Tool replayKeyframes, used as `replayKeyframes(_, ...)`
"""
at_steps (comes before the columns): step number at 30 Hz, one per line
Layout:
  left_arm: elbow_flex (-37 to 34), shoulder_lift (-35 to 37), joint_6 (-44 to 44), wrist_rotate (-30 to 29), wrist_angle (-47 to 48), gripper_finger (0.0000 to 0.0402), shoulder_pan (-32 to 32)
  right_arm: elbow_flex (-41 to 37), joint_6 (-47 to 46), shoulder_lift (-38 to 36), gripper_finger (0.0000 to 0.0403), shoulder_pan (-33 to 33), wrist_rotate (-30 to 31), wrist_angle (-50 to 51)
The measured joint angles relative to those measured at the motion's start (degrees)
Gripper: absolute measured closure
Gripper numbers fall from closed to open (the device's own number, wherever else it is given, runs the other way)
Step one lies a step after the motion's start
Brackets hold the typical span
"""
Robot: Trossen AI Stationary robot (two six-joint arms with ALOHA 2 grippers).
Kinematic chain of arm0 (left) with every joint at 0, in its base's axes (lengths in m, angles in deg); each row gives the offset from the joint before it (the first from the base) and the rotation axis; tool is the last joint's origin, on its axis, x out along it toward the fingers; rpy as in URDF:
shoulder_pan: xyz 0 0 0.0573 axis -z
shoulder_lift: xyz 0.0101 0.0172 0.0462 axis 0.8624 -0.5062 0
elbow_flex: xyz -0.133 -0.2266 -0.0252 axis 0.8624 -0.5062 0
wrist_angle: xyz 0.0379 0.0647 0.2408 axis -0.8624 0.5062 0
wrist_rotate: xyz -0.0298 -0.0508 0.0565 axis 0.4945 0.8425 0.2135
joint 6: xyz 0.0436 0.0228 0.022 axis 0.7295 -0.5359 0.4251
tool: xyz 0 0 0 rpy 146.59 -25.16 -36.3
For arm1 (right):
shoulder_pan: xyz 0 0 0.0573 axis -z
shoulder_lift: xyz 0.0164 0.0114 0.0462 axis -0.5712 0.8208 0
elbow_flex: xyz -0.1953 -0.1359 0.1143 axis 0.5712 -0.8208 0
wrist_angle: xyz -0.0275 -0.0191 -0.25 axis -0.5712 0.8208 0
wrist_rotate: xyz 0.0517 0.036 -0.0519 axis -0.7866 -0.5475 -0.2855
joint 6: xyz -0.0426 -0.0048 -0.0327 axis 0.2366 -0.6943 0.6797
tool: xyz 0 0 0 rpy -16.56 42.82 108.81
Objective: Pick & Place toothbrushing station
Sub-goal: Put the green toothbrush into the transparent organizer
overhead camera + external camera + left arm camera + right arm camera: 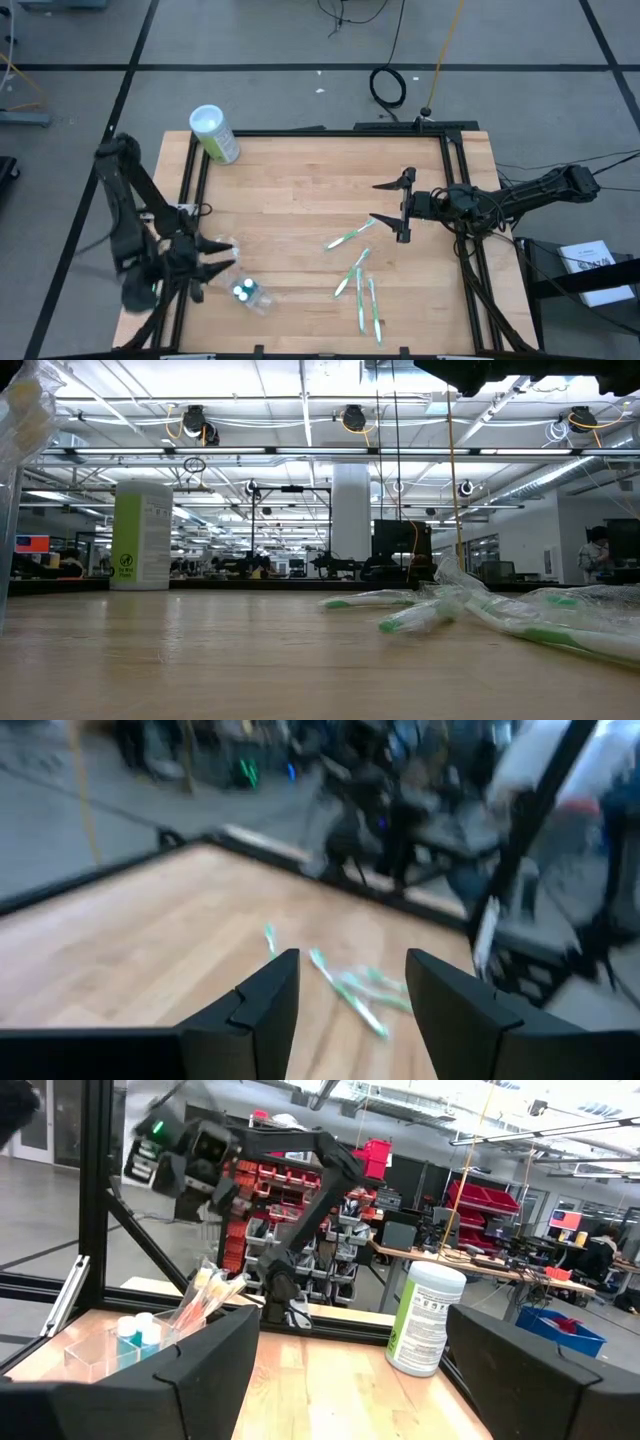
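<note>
The clear plastic holder [258,298] [88,1358] lies near the table's front left corner with white-capped tubes [243,291] [135,1335] in it. In the right wrist view, wrapped toothbrushes [205,1295] lean up out of it. Several white and green toothbrushes [358,285] [350,990] lie loose on the wood right of centre. My left gripper [215,260] [350,960] hangs open above the table, just left of the holder, with nothing between its fingers. My right gripper [388,203] [352,1320] waits open over the table's right half.
A green canister [215,133] [425,1315] with a white lid stands at the far left corner. A black frame [455,150] rims the table. One toothbrush [350,237] lies just below my right gripper. Bare wood spreads across the middle and far side.
</note>
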Motion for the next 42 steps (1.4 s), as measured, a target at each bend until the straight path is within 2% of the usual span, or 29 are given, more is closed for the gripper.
replayKeyframes(2, 0.0, 2.85, 16.4, 9.61, -10.87, 0.0215, -5.49, 0.01, 0.04, 0.0, 0.0085, 0.02, 0.0, -0.07)
replayKeyframes(4, 0.0, 3.87, 36.16, 21.88, -24.25, 0.0215, -12.06, 0.01, 0.07, 0.0, 0.0085, 0.0, 0.0, -0.14)
replayKeyframes(6, 0.04, 3.89, 54.63, 38.74, -34.91, 0.0215, -18.38, 0.01, 0.09, 0.0, 0.0085, 0.0, 0.0, -0.11)
replayKeyframes(8, 0.04, 3.89, 67.35, 53.8, -38.87, 0.0215, -24.08, -0.01, 0.13, 0.0, 0.0085, 0.01, 0.0, -0.13)
replayKeyframes(9, 0.04, 3.89, 70.83, 57.47, -39.02, 0.0215, -26.85, -0.01, 0.13, 0.0, 0.0085, 0.02, 0.0, -0.09)
replayKeyframes(10, 0.04, 3.89, 72.31, 58.46, -38.66, 0.0215, -29.93, -0.01, 0.13, 0.0, 0.0085, 0.0, 0.0, -0.09)
replayKeyframes(13, 0.04, 3.81, 71.31, 58.4, -37.38, 0.0215, -40.61, 0.0, 0.14, 0.0, 0.0085, 0.0, 0.0, -0.04)
replayKeyframes(14, 0.02, 3.4, 70.06, 60.27, -37.02, 0.0215, -44.63, -0.01, 0.14, 0.0, 0.0085, 0.0, 0.0, 0.14)
replayKeyframes(18, -0.17, 2.4, 64.98, 73.79, -30.64, 0.0215, -58.54, 0.01, 0.45, 0.0, 0.0085, 0.0, 0.0, 0.82)
replayKeyframes(22, -2.49, 7.01, 63.48, 75.67, -30.27, 0.0215, -64.46, 0.01, 0.48, -0.02, 0.0085, 0.0, 0.0, 1.94)
replayKeyframes(26, -11.11, 14.27, 63.34, 71.75, -32.28, 0.0215, -66.09, -0.01, 0.46, -0.02, 0.0085, 0.0, 0.02, 3.67)
replayKeyframes(30, -20.52, 26.09, 60.93, 67.21, -36.77, 0.0215, -66.69, 0.01, -0.39, -0.04, 0.0085, 0.0, 0.02, 6.22)
replayKeyframes(36, -30.52, 44.4, 59.11, 63.54, -33.79, 0.0215, -66.83, 0.54, -7.32, 1.13, 0.0085, -0.82, 3.39, 17.91)
replayKeyframes(39, -33.66, 52.68, 57.59, 63.44, -30.93, 0.0215, -66.83, 2.17, -10.89, 4.08, 0.0085, -3.23, 3.61, 24.89)
replayKeyframes(42, -36.1, 58.78, 55.99, 63.46, -28.0, 0.0215, -66.83, 4.11, -13.95, 8.34, 0.0085, -4.76, 6.27, 33.34)
